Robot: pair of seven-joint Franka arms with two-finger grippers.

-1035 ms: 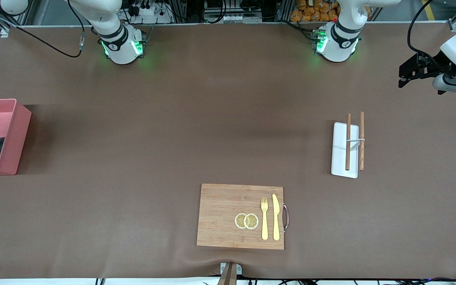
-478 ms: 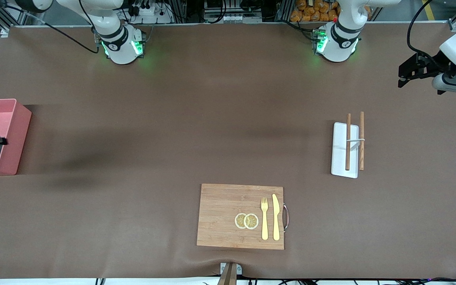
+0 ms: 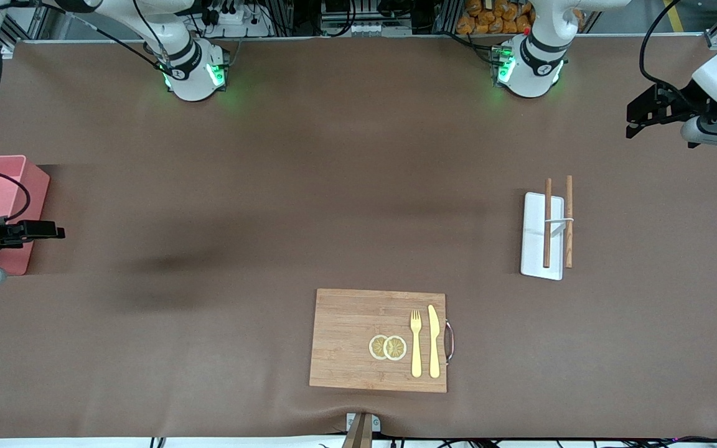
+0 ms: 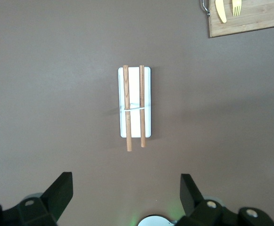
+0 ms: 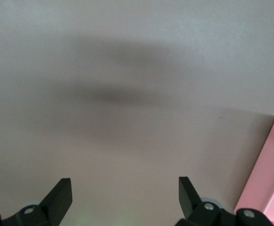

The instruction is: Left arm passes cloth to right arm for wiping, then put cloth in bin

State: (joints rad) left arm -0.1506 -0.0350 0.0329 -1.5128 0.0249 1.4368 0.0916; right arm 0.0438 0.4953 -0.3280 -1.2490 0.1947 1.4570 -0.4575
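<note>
The pink bin [image 3: 27,186] stands at the right arm's end of the table; one of its corners also shows in the right wrist view [image 5: 269,174]. The cloth is mostly hidden: the right arm covers part of the inside of the bin. My right gripper [image 3: 53,232] is open and empty, over the bin's wall and the brown table beside it; its wrist view [image 5: 125,188] shows only bare table between the fingers. My left gripper [image 3: 631,119] is open and empty, up in the air at the left arm's end of the table, and the arm waits there [image 4: 125,183].
A flat white tray [image 3: 533,239] with two brown chopsticks lies toward the left arm's end; it also shows in the left wrist view [image 4: 147,94]. A wooden cutting board [image 3: 346,336] with a yellow fork, a knife and lemon slices lies near the front camera.
The right arm has swung into view over the bin and out toward the table's middle, and now mostly covers the dark cloth that lay in the bin. The left arm has not moved.
</note>
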